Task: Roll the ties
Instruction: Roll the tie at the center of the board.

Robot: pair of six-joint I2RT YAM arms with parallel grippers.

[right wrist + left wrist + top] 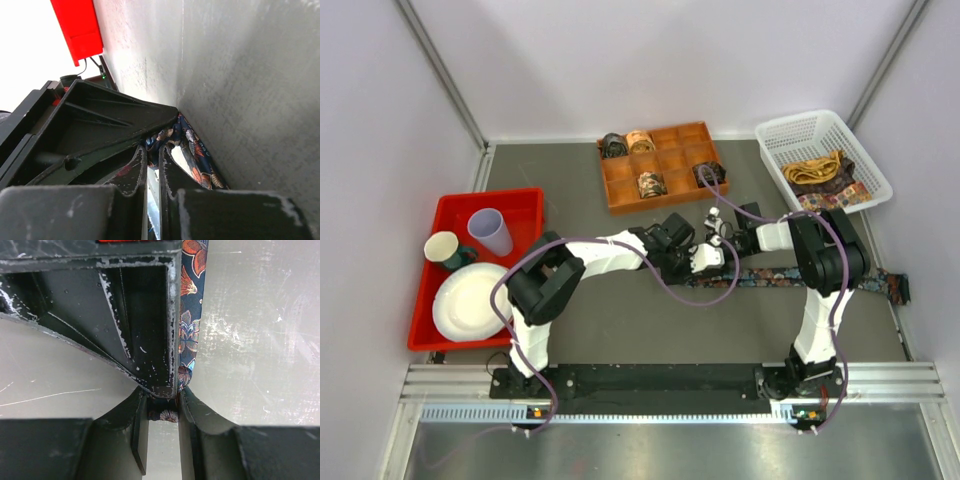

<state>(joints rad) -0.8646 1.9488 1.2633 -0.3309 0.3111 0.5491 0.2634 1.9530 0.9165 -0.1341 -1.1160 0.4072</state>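
Grey matting covers the table, white walls close it in on three sides, and a metal rail (670, 378) runs along the near edge under both arm bases.

At the far left you have one red tray (520, 200). It holds two cups, a pale lilac one (491, 231) and a green-and-white one (444, 249), plus one white plate (468, 300).

Next comes the left arm, reaching right toward the centre. Its left gripper (162, 401) has its fingers (140, 435) drawn in around a small wad of floral fabric, the end of the tie on the table (772, 277). That tie is dark blue with red and cream flowers. It lies flat on the matting, running from the two grippers rightward to the table's right edge.

Behind the grippers sits one orange divided box (670, 150) with four rolled ties in it: a dark coil (613, 146) and a gold coil (638, 140) in the back-left compartments, a third (651, 184) nearer the front, and a fourth (708, 173) partly hidden by a purple cable (665, 285).

The right gripper (152, 152) meets the left one tip to tip. Its fingers (167, 175) are closed almost together with floral fabric at their tips; you cannot tell whether they pinch it.

At the far right stands one white basket (790, 130) holding loose ties, a gold one (815, 168) and a brown patterned one (842, 190); an exact count is not readable.
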